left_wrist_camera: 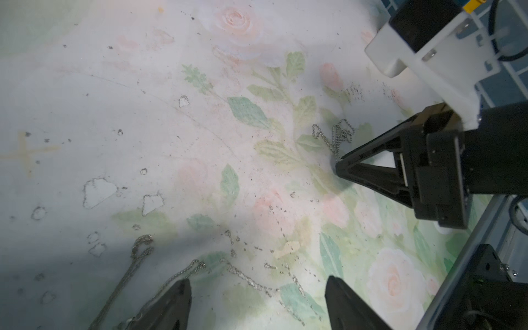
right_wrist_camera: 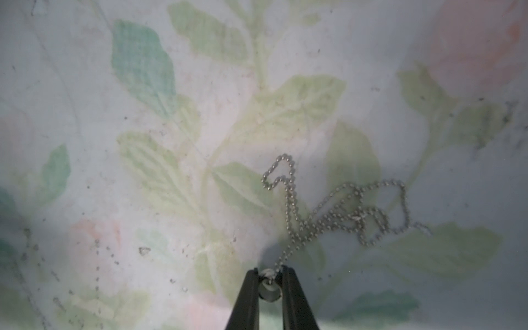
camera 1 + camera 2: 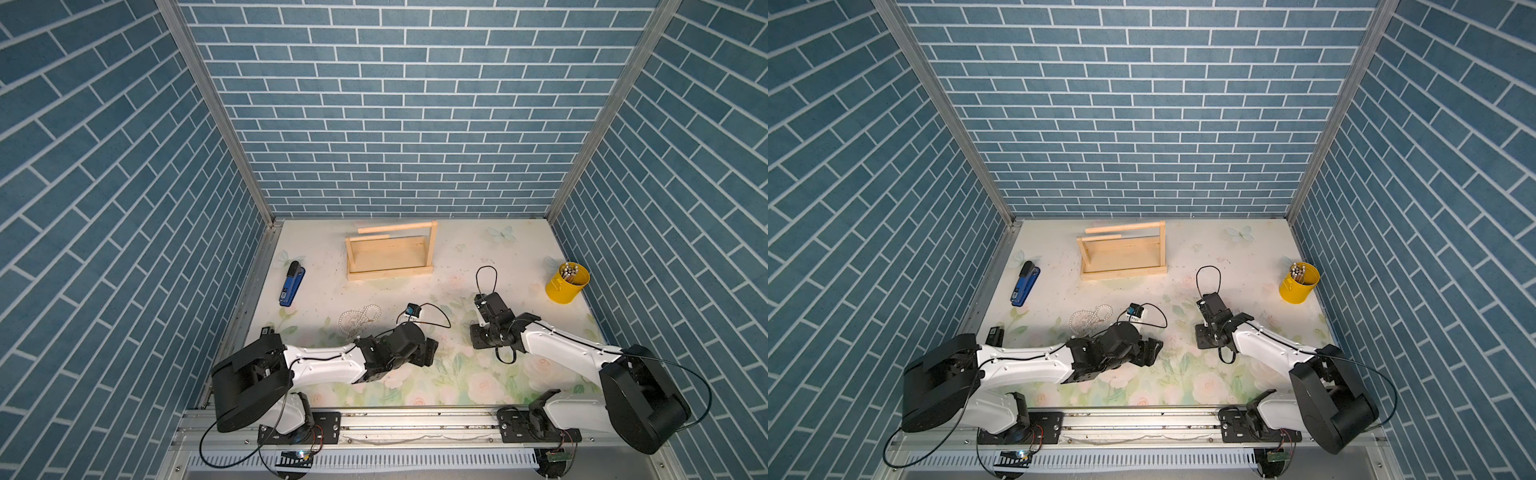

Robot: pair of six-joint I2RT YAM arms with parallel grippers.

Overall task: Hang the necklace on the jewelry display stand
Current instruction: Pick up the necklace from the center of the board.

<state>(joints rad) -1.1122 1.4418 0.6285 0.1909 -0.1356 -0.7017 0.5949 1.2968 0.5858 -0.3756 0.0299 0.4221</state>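
A silver ball-chain necklace [image 2: 343, 217] lies bunched on the flowered table cover. My right gripper [image 2: 270, 274] is shut on the small metal ring [image 2: 270, 291] at its end, with its tips down at the cover. The left wrist view shows that same chain [image 1: 334, 137] and the right gripper [image 1: 338, 165] from the side. My left gripper [image 1: 257, 288] hovers low nearby, open, nothing between its fingers [image 1: 177, 303]. The jewelry display stand [image 3: 390, 253] [image 3: 1123, 253], pale wood, stands upright at the back, far from both grippers [image 3: 430, 351] [image 3: 478, 343].
A pearl strand [image 3: 359, 318] lies left of the left wrist, and a thin chain [image 1: 137, 257] lies by the left finger. A blue stapler [image 3: 291, 284] is at the left edge. A yellow cup of sticks [image 3: 567, 282] stands at the right. A small cabled camera is mounted on the left wrist.
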